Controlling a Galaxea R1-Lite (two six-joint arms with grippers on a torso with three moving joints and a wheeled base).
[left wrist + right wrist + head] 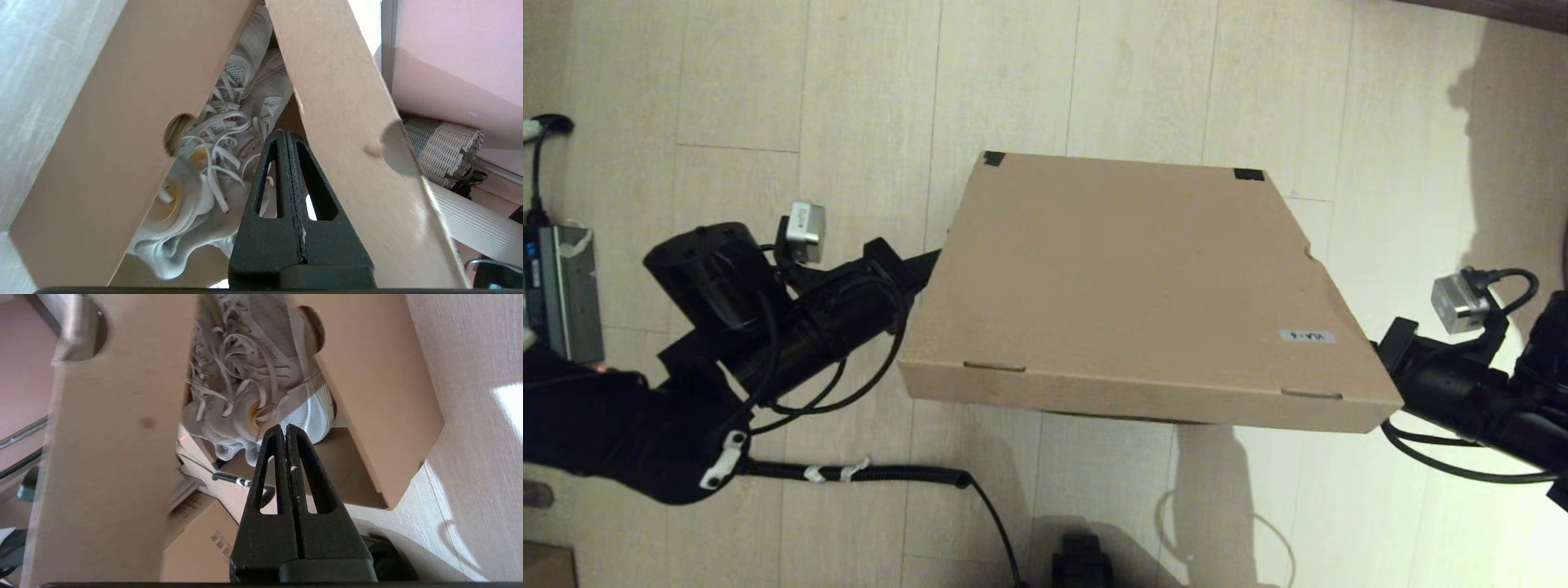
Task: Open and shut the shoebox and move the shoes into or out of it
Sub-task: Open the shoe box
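On the floor sat the shoebox (1127, 278), its light, bendy lid (339, 102) propped up by both tools, left tool (287, 136) and right tool (284, 430), each pressed together. The soft shoes (229, 134) lay inside. Lifting at the lid's side edges looked best.

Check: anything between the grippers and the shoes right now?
Yes. The shoebox lid is only part-raised over the shoes. Left gripper and right gripper, both shut, sit at the side gaps beneath it.

From above, the raised lid (1127, 278) of the shoebox (102, 134) hides the shoes (220, 134) and both hands' tips. Only through the side gaps do the shoes show, partly. The small label (1307, 336) on the lid reads VLA-6, upside down.
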